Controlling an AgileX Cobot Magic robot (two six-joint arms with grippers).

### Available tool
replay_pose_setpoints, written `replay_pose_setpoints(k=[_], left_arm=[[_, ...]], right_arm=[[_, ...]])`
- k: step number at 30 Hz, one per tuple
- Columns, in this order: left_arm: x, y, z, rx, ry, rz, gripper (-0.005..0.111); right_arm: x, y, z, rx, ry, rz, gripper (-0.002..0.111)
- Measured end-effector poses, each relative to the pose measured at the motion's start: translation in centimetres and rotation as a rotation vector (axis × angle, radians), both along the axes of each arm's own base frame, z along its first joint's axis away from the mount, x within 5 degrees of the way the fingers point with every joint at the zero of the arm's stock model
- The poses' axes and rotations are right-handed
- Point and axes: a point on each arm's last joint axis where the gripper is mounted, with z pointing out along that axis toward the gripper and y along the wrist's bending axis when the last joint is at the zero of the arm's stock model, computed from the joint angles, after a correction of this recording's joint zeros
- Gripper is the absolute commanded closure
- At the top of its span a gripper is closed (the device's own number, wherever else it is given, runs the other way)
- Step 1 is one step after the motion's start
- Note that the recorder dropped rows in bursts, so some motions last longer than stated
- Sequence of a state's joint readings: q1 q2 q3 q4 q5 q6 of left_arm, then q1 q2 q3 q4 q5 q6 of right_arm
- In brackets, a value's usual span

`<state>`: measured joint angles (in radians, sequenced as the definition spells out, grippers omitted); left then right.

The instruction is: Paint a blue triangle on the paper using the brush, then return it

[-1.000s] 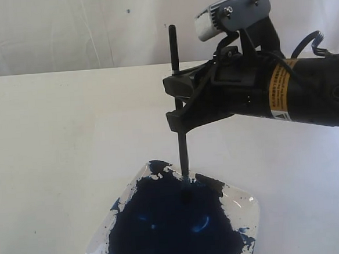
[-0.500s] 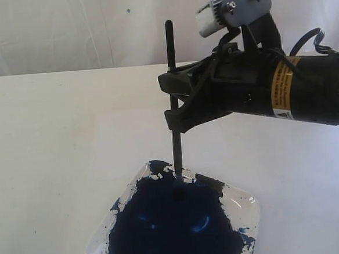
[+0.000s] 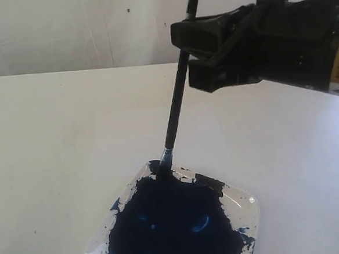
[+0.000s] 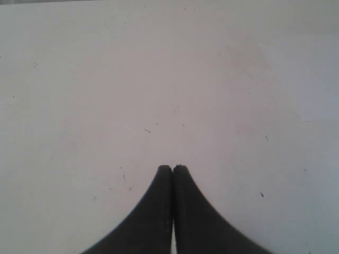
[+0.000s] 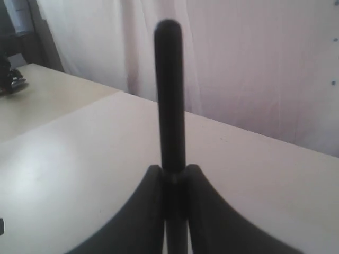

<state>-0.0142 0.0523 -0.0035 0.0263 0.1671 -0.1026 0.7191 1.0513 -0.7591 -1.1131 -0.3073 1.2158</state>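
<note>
The clear square tray (image 3: 247, 210) sits on the cream tabletop (image 3: 54, 141) and holds a dark blue paint pool (image 3: 170, 226) that covers most of its floor, with bare patches left at the corners and blue smears along the far rim. The brush (image 3: 177, 100) stands tilted over the tray's far edge, its upper end leaning away from the tray centre; its stained bristle tip meets the paint at the far rim of the pool. The right pincer (image 3: 190, 53) is above the tray, clamped on the upper part of the black handle, with the handle end projecting beyond its jaws. The left pincer (image 4: 173, 169) has its jaws pressed together on nothing, above bare tabletop; its place relative to the tray cannot be told. A white curtain (image 3: 64, 30) hangs beyond the tray
</note>
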Motion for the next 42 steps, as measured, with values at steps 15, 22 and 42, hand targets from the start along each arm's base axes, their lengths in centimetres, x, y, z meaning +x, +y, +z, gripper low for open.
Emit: replay_pose_setpoints(k=[15, 22, 42], left_arm=[[0.2, 0.0, 0.5, -0.001, -0.062, 0.003, 0.107], [0.5, 0.1, 2.1, -0.001, -0.24, 0.01, 0.107], [14.6, -1.6, 10.7, 0.054, 0.428, -0.167, 0.107]], right_arm=[[-1.6, -2.2, -2.4, -0.023, 0.071, -0.071, 0.108], [-1.7, -2.5, -2.4, -0.029, 0.072, -0.091, 0.108], [-1.6, -2.5, -2.5, -0.033, 0.074, -0.099, 0.108]])
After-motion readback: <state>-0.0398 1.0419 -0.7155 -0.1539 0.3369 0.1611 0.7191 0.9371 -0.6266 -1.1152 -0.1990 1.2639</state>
